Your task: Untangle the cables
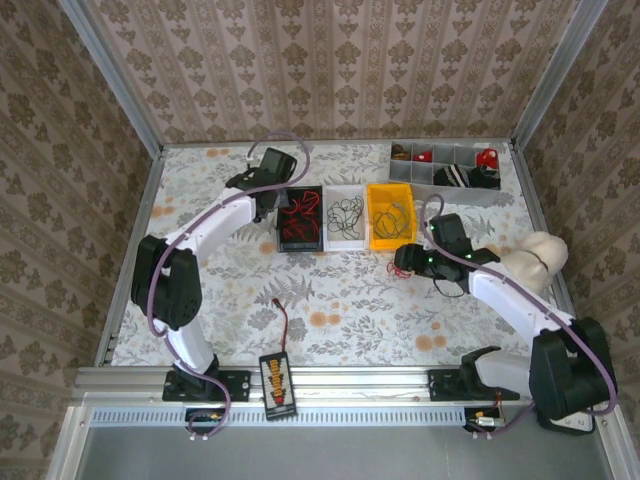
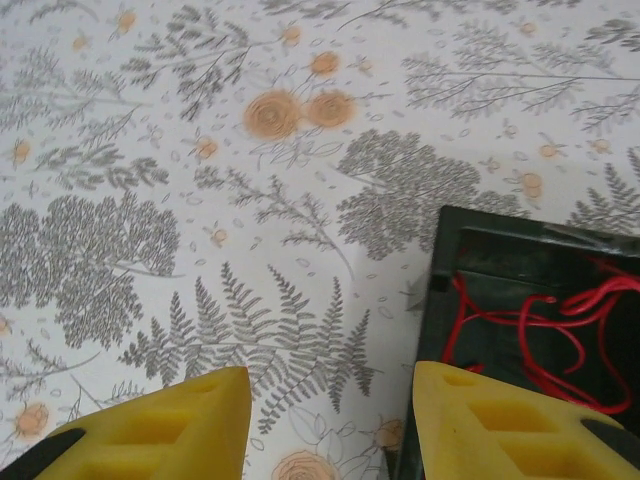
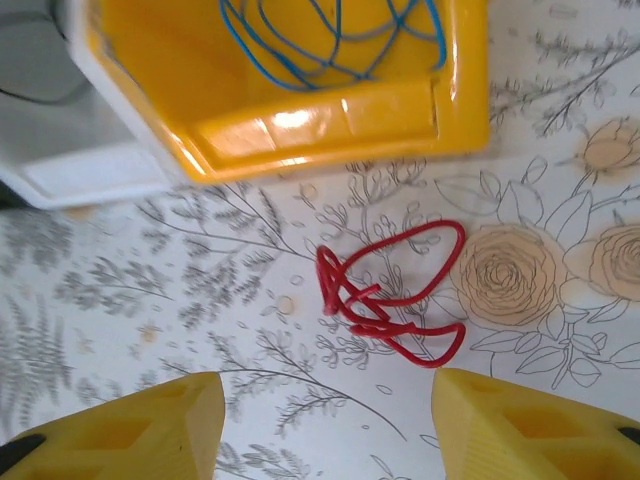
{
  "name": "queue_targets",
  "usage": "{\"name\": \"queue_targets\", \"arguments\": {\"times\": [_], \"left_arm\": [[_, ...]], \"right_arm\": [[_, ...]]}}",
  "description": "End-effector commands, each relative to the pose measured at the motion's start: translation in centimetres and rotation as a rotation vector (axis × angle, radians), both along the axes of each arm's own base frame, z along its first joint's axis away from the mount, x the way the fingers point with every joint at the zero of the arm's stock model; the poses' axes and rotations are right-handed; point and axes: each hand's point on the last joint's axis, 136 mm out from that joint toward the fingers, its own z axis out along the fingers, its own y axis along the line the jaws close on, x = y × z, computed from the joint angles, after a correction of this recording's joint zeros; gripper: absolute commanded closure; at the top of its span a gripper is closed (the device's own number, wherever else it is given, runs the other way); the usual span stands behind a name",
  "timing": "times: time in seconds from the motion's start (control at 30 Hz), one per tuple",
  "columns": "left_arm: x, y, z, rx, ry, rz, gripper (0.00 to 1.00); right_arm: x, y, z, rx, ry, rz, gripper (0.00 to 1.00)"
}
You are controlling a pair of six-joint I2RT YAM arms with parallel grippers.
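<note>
The right pincer (image 3: 328, 400) hung spread, empty, above a red cable (image 3: 380, 322) on the surface (image 3: 150, 300) near the yellow bin (image 3: 330, 120). The left pincer (image 2: 330, 390), also spread, held nothing beside the black bin (image 2: 470, 240).

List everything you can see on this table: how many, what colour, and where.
black bin: one, black, left end of the bin row, holds red wires
white bin: one, white, middle of the row, holds black wires
yellow bin: one, yellow, right end of the row, holds blue-looking wires
loose red wire: one, red, on the table in front of the yellow bin
grey divided tray: one, grey, far right corner, small red and black items inside
orange-black device: one, near edge, red-black lead attached
left gripper: one, yellow fingers, open, beside the black bin
right gripper: one, yellow fingers, open, above the loose red wire
</note>
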Motion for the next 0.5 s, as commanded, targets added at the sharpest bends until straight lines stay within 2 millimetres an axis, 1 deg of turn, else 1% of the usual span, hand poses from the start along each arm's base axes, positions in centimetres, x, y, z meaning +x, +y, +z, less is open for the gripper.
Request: {"name": "queue_targets", "arguments": {"times": [0.0,0.13,0.17,0.23,0.33,0.4,0.43,0.47], "left_arm": [[-0.4,0.1,0.2,-0.066,-0.013,0.045,0.54],[-1.1,0.7,-0.5,-0.072,0.006,0.058,0.54],[-1.3,0.8,-0.7,-0.074,0.007,0.061,0.54],[-1.6,1.0,-1.0,-0.078,0.013,0.07,0.54],[-1.9,1.4,-1.4,-0.082,0.023,0.079,0.54],[-2.0,1.5,-1.6,-0.087,0.026,0.085,0.54],[-2.0,1.6,-1.7,-0.091,0.03,0.085,0.54],[-2.1,1.7,-1.8,-0.095,0.032,0.088,0.54]], "right_arm": [[0.2,0.0,-1.0,-0.118,0.017,0.033,0.42],[1.4,0.5,-1.9,-0.195,0.032,0.056,0.44],[1.5,0.5,-2.7,-0.215,0.057,0.059,0.45],[2.0,0.9,-3.3,-0.231,0.069,0.07,0.46],[2.9,1.4,-4.0,-0.244,0.064,0.083,0.5],[3.3,1.7,-4.3,-0.251,0.068,0.094,0.59],[3.3,1.8,-4.5,-0.255,0.075,0.101,0.64],[3.3,1.9,-4.7,-0.257,0.08,0.105,0.71]]}}
